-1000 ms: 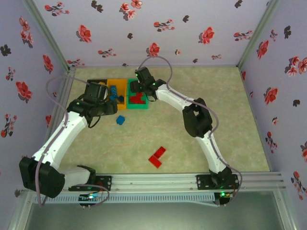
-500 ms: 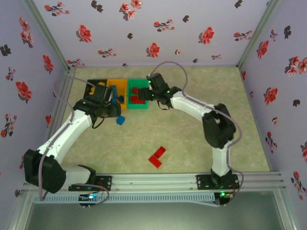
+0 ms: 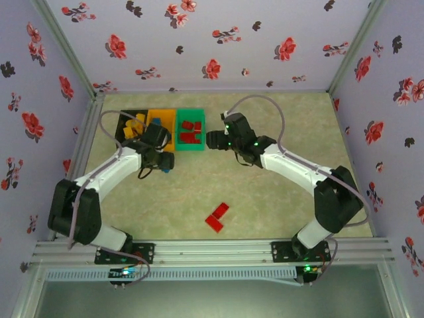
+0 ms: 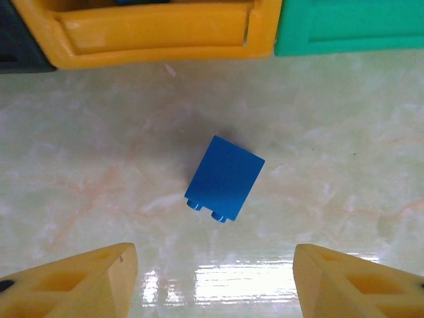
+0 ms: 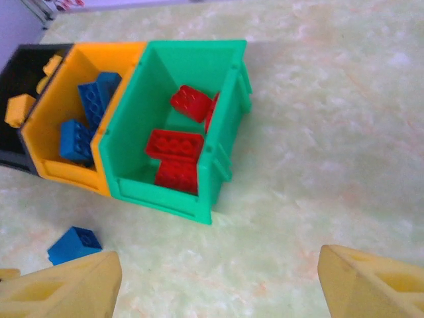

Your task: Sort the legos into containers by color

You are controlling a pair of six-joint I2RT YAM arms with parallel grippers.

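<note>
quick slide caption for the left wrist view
Open left tool above a blue brick on the table, near the orange bin and green bin.

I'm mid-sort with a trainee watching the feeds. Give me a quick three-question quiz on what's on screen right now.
1. True or false: the small blue plastic brick lies on the marbled table ahead of the left gripper, whose fingers are apart and not touching it.
2. What colour is the open-top rectangular plastic bin that holds the chunky red plastic bricks? A. black B. orange-yellow C. green
3. How many loose red bricks lie on the table nearest the arms' bases?

Key: 1 true; 2 C; 3 two.
</note>
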